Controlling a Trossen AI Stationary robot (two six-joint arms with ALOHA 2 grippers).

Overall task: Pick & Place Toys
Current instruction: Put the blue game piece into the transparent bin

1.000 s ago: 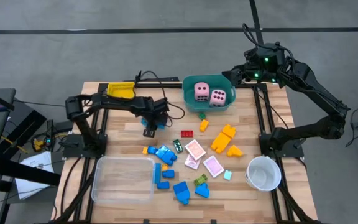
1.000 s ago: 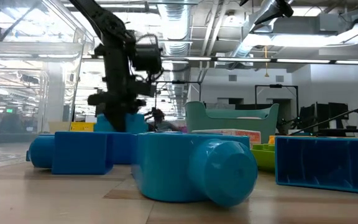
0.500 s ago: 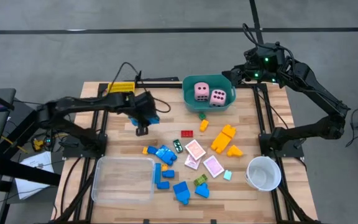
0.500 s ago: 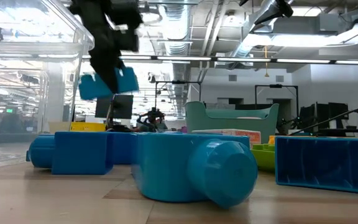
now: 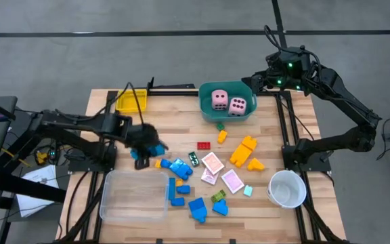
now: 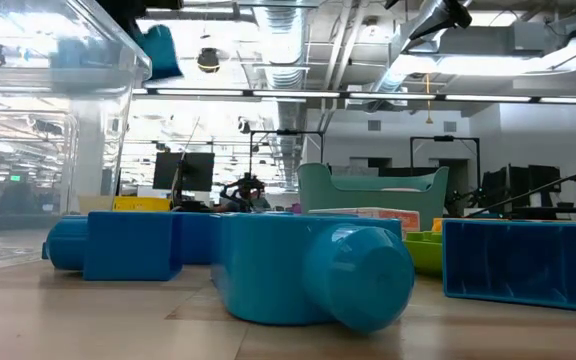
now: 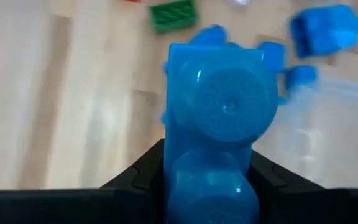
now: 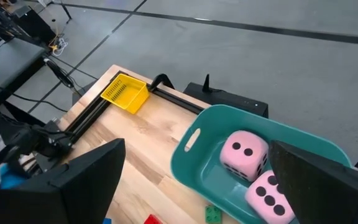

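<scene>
Blue plastic block (image 7: pixel 219 143) cut off by left wrist view's lower edge, background toys blurred, left gripper (image 5: pixel 143 144) motion-blurred in high view.

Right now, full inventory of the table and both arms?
Dice: two, pink with dark dots, inside the teal tub.
Teal tub: one, far middle of the table.
Yellow tray: one, far left corner.
Clear tray: one, near left.
White cup: one, near right.
Cards: a few, pink and white, table centre.
Loose blocks: many, blue, orange, red, green, scattered mid-table.
Left hand: shut on a blue block, raised beside the clear tray's far corner.
Right hand: open, waiting above the teal tub's far right edge.
</scene>
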